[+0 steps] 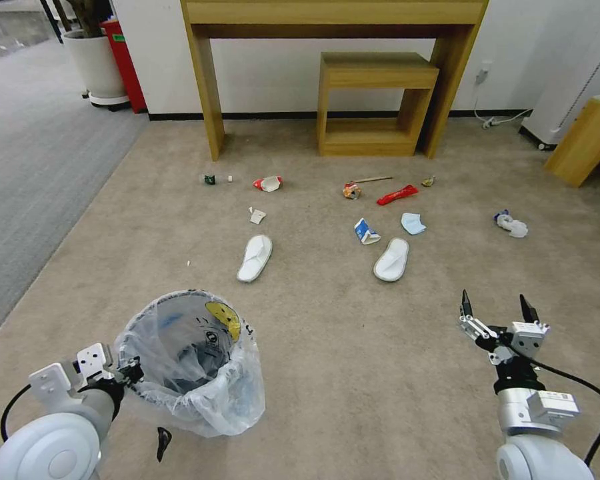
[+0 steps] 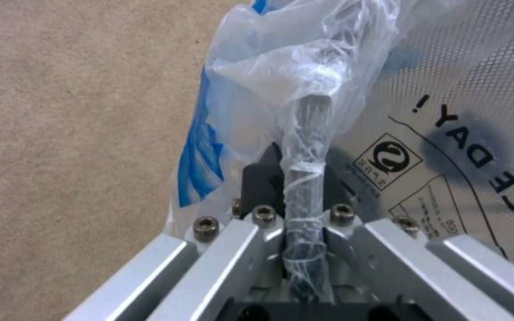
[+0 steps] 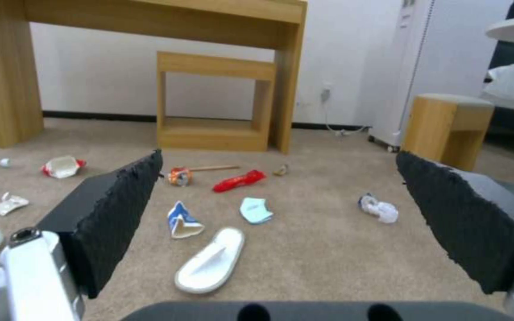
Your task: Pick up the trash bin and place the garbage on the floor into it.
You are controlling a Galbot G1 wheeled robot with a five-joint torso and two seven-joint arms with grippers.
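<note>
Left gripper (image 1: 135, 371) was clamped on the rim of the trash bin (image 1: 187, 360), a round dark mesh bin under crinkled clear plastic with black lettering, at the robot's lower left over the beige short-pile floor (image 1: 327, 347). Right gripper (image 1: 497, 308) hung wide open, empty. 2 white slippers (image 1: 255, 257) and crumpled litter lay ahead.

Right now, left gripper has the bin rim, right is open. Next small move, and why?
Probably reach the right gripper forward and down to the nearer white slipper. Its fingers are spread, hold nothing, and that slipper lies closest ahead of it on the beige carpet. The left gripper is clamped on the rim of the small bag-lined trash bin.
</note>
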